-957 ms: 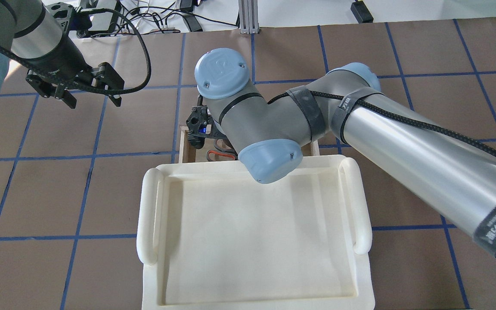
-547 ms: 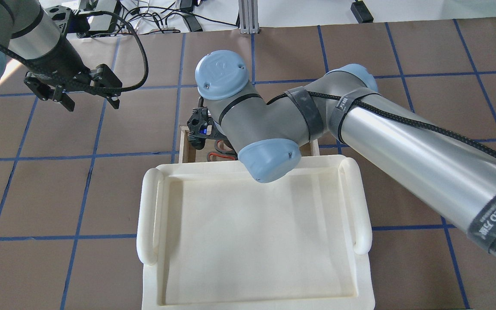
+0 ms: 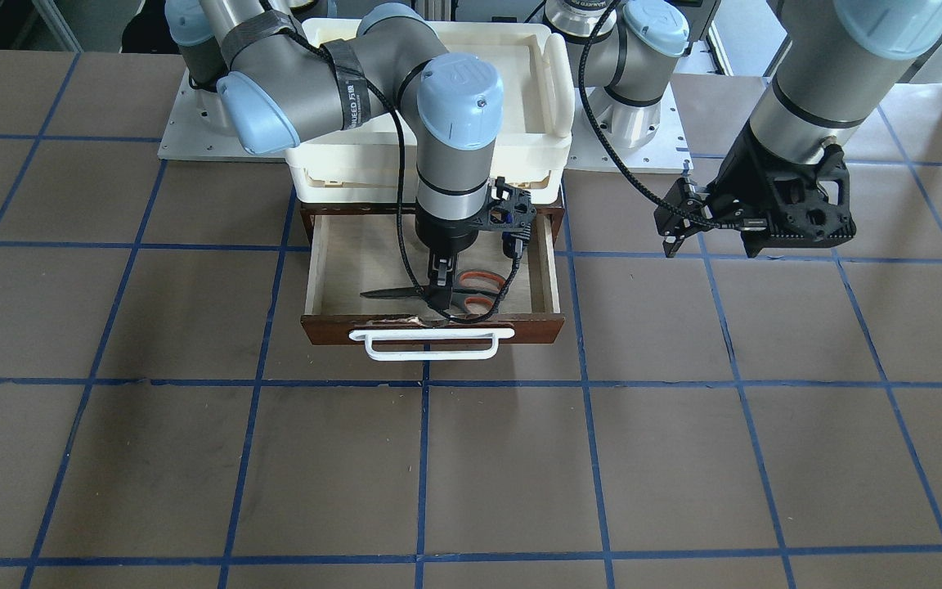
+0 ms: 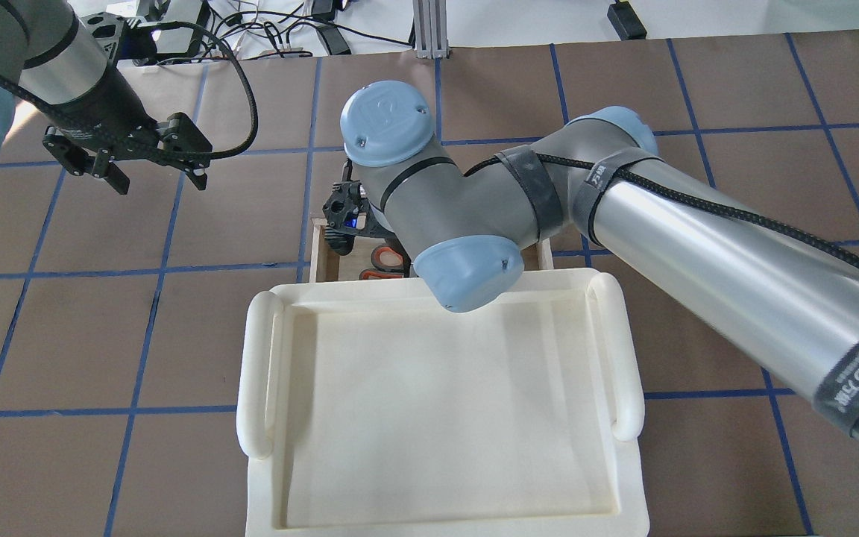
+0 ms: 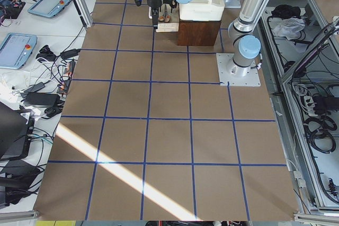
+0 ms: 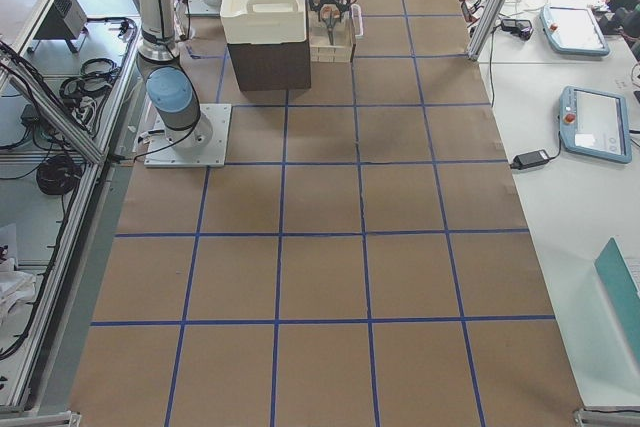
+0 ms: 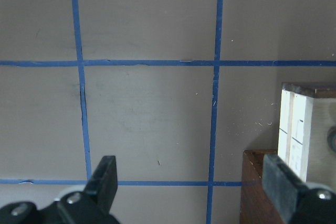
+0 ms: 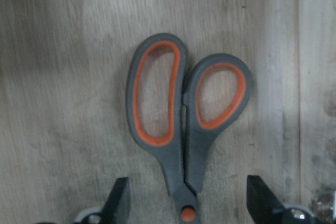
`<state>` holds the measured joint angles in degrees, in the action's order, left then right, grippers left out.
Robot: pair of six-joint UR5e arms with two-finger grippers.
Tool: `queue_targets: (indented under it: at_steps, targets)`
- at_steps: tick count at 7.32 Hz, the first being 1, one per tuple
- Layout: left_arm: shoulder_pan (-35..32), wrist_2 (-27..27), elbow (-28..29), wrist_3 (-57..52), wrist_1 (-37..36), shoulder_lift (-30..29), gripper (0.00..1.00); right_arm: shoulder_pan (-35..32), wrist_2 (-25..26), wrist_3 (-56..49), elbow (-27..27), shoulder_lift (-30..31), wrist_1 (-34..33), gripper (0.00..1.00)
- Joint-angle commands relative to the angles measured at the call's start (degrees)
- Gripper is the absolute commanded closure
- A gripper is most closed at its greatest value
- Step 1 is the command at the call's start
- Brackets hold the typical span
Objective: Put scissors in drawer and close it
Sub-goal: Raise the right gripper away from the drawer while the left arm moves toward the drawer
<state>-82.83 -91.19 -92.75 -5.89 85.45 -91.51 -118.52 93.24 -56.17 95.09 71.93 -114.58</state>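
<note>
Scissors point(image 8: 182, 148) along drawer point(image 3: 538, 328) front, blades seemingly rightward

Grey, orange-lined scissors point(image 8: 185, 174); reddish-brown drawer point(image 3: 538, 330) with white handle point(image 3: 430, 354).

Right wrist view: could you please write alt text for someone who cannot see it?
Grey scissors with orange-lined loops lie flat on the pale wooden drawer floor. The right gripper is open, its fingers flanking the pivot without touching.

scissors point(image 8: 186, 157) lie in drawer point(image 3: 332, 330); tray point(image 4: 444, 418) sits above drawer.
</note>
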Motion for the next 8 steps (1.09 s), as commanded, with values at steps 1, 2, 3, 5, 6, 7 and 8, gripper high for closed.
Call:
queue_targets:
  at_steps: [1, 2, 3, 5, 6, 7, 8]
  targets:
    - [0.1, -2.3, -0.1, -0.6, -0.4, -0.4, 0.0, 1.1, 0.1, 0.6, -1.9, 0.6, 0.6, 0.01]
    - [0.1, -3.0, -0.1, -0.6, -0.5, -0.6, 0.0, 2.1, -0.3, 0.9, -4.6, 0.8, 3.1, 0.01]
    - [0.1, -3.1, 0.0, -0.6, -0.6, -0.7, 0.0, 4.2, -1.2, 2.3, -8.1, 2.4, 9.3, 0.01]
    - [0.0, -3.5, 0.7, -0.4, -4.7, -2.3, 0.0, 15.6, -5.9, 1.3, -10.9, 7.8, 18.5, 0.01]
    - [-0.6, -4.1, 1.4, 0.6, -5.5, -3.0, 0.0, 21.5, -5.6, 1.3, -10.6, 10.3, 20.2, 0.01]
    - [-0.7, -3.9, 3.2, 1.4, -5.6, -4.1, 0.0, 26.7, -5.2, 2.4, -10.6, 12.2, 19.9, 0.01]
    - [-1.7, -3.8, 4.8, 1.7, -6.2, -5.5, 0.0, 31.2, -5.4, 5.8, -9.8, 14.6, 21.5, 0.01]
